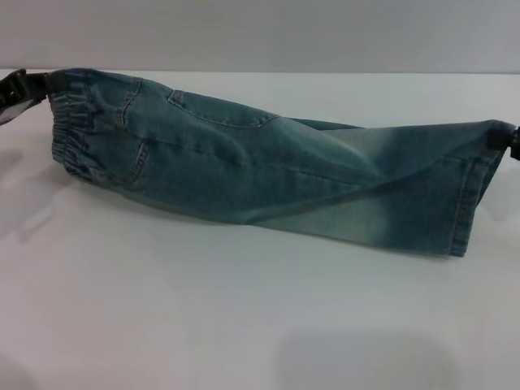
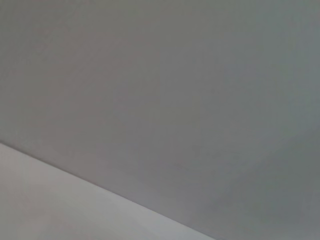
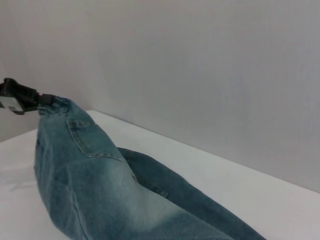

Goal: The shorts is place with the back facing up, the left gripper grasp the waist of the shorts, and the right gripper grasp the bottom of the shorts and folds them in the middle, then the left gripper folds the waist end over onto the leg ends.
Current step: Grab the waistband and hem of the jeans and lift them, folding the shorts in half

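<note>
Blue denim shorts (image 1: pixel 260 175) hang stretched across the head view, folded lengthwise and lifted off the white table (image 1: pixel 244 325). The elastic waist (image 1: pixel 73 130) is at the left, where my left gripper (image 1: pixel 36 85) is shut on its top corner. The leg ends (image 1: pixel 471 195) are at the right, with my right gripper (image 1: pixel 504 138) shut on their upper corner at the frame edge. In the right wrist view the shorts (image 3: pixel 100 190) run away toward the left gripper (image 3: pixel 30 99) holding the waist. The left wrist view shows only wall and table.
A plain grey wall (image 1: pixel 260 32) rises behind the white table. The table's far edge (image 1: pixel 325 75) runs just behind the raised shorts.
</note>
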You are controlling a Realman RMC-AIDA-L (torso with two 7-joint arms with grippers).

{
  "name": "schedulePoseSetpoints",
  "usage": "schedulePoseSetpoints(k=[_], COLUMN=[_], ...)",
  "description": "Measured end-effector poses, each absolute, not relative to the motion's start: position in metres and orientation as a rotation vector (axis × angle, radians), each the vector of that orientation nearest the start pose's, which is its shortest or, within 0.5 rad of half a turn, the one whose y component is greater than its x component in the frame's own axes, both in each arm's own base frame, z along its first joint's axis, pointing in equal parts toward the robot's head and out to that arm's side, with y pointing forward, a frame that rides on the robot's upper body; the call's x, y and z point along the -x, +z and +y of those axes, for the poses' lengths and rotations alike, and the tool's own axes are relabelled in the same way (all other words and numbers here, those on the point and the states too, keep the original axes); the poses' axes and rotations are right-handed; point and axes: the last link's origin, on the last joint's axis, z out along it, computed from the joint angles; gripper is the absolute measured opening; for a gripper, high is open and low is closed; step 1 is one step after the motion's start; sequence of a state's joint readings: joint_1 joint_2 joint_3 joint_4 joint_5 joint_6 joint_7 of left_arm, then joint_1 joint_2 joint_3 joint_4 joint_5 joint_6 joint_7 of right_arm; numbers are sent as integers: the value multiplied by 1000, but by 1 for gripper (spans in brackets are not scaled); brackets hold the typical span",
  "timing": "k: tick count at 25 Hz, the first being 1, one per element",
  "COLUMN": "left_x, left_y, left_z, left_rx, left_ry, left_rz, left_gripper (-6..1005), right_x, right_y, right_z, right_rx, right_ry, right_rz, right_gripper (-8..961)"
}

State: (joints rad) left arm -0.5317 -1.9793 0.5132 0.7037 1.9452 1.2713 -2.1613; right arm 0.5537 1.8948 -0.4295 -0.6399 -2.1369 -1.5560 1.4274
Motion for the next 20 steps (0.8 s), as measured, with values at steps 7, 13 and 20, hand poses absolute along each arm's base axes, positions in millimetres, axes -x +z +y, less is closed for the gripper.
schedulePoseSetpoints(k=[7,13,20], left_x=[311,301,298], left_y=[82,69,61], left_z=[390,407,419], left_rx=[1896,1861,1815], left_ry=[-865,-833,-782], left_rz=[-1516,-1469,-1429], left_gripper=[130,133,135], right_x=[-316,-323,-328], right_y=[91,83,72], right_z=[357,361,364], right_rx=[2473,2449,2412], right_ry=[526,483,461], right_rz=[706,716,724], right_gripper=[0,0,-1])
